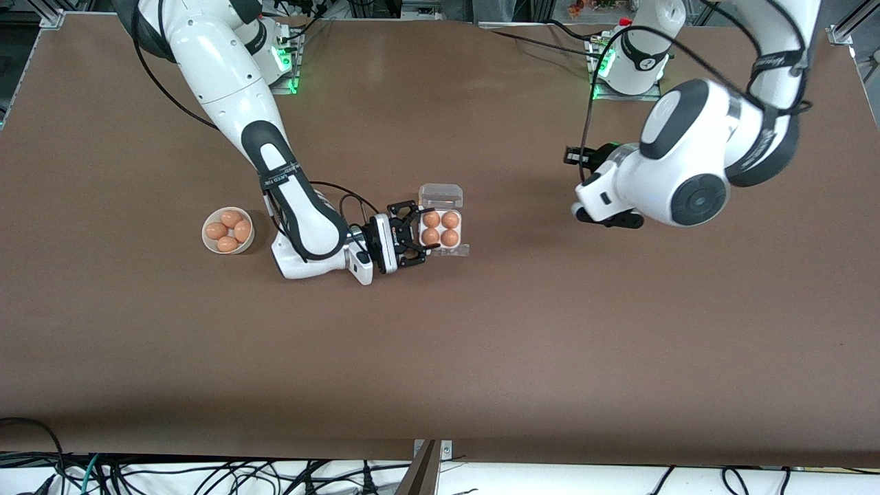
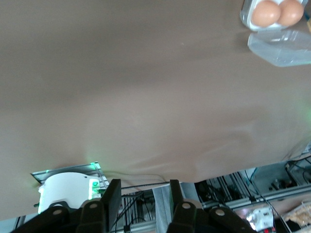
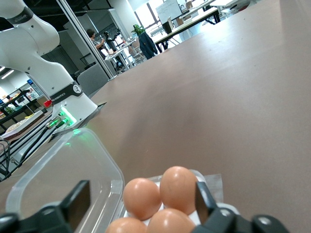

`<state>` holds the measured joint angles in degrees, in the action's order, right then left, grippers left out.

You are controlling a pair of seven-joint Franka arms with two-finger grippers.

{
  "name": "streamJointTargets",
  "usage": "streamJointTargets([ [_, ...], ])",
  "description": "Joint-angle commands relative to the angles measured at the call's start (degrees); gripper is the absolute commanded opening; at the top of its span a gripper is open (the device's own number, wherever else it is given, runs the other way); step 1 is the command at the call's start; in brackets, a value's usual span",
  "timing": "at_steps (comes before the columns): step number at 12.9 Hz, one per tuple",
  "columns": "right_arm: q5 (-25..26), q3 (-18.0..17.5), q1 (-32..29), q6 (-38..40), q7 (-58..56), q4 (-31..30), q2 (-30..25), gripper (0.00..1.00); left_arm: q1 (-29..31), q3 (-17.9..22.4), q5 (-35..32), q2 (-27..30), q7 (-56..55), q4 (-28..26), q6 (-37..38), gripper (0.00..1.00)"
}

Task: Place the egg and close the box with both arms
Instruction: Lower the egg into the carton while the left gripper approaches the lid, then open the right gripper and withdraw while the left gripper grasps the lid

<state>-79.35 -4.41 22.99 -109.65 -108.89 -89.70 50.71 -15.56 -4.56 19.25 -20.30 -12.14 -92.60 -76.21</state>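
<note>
— Brown eggs fill all four cells of the box (image 1: 441, 232) mid-desk, near the bowl (image 1: 227, 231). Right tool (image 1: 412, 237) spread wide beside it.
— Clear lid (image 1: 441, 195) unclosed; left tool (image 2: 142, 197) hovers apart, fingers slightly parted.

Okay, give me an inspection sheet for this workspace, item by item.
Surface: brown table, bare between items.
Job's things: box holds four eggs, clear lid open; bowl toward the right arm's end holds four more eggs.
Clutter: nothing seen.
Claws: right claw open at the box, fingers either side of the eggs; left claw open, empty, waiting above the table.
Cables: black leads along both arms; a tangle below the table edge.
Surroundings: lab desks, chairs, a person, in the right wrist view.
</note>
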Motion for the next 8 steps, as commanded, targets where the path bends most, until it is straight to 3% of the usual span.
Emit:
streamJointTargets([
  [1, -0.9, -0.2, -0.9, 0.8, 0.1, 2.4, 0.2, 1.00, -2.9, 0.3, 1.4, -3.2, -1.8, 1.5, 1.1, 0.43],
  [3, 2.2, 0.8, -1.5, 4.4, 4.5, 5.9, 0.1, 1.00, -6.4, 0.3, 5.3, -4.3, -7.9, 1.6, 0.4, 0.38],
  [4, 6.2, 2.3, -2.0, 5.0, 7.7, 8.5, 0.1, 1.00, -7.6, 0.3, 8.1, -4.6, -10.3, 1.7, -1.2, 0.36],
  [8, 19.2, 2.6, -7.3, 11.6, 19.8, 16.8, 0.1, 1.00, -15.1, 0.3, 11.8, -6.9, -20.2, 1.7, -10.7, 0.25],
])
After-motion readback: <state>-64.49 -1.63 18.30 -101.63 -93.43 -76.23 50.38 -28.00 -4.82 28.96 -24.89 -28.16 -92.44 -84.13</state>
